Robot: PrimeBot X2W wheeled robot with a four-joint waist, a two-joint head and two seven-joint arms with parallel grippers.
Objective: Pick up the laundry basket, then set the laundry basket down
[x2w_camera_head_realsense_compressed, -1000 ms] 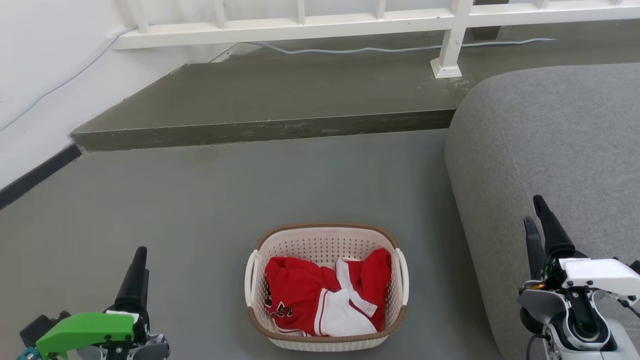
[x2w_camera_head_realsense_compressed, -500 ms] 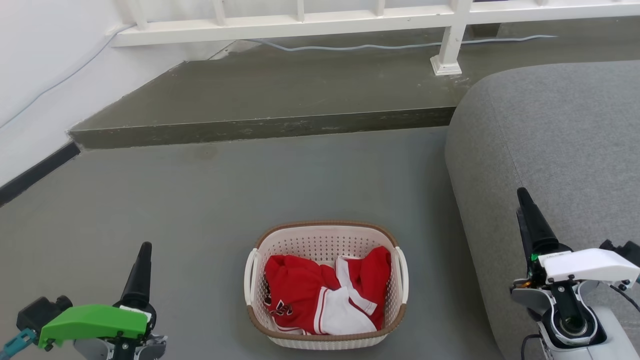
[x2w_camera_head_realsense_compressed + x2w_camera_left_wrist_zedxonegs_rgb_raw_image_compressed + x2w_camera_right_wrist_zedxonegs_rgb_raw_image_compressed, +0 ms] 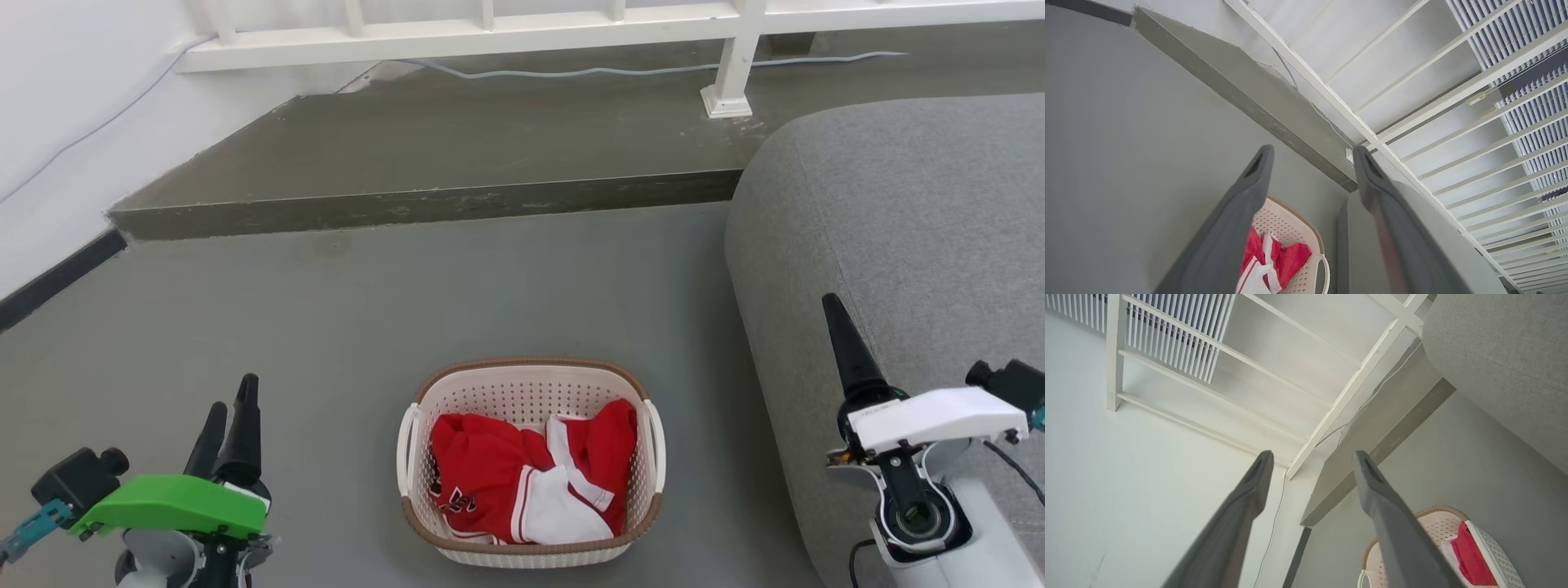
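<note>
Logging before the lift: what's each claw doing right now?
Left claw: open, holding nothing.
Right claw: open, holding nothing.

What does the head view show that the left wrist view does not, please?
Head view's extras: the right hand, the green cover on the left arm, and the whole laundry basket with both handles. Left wrist view's extras: slatted blinds beyond the white railing. Shared: the open left hand, part of the basket, its red-and-white clothing, the grey sofa, the step and the railing.
</note>
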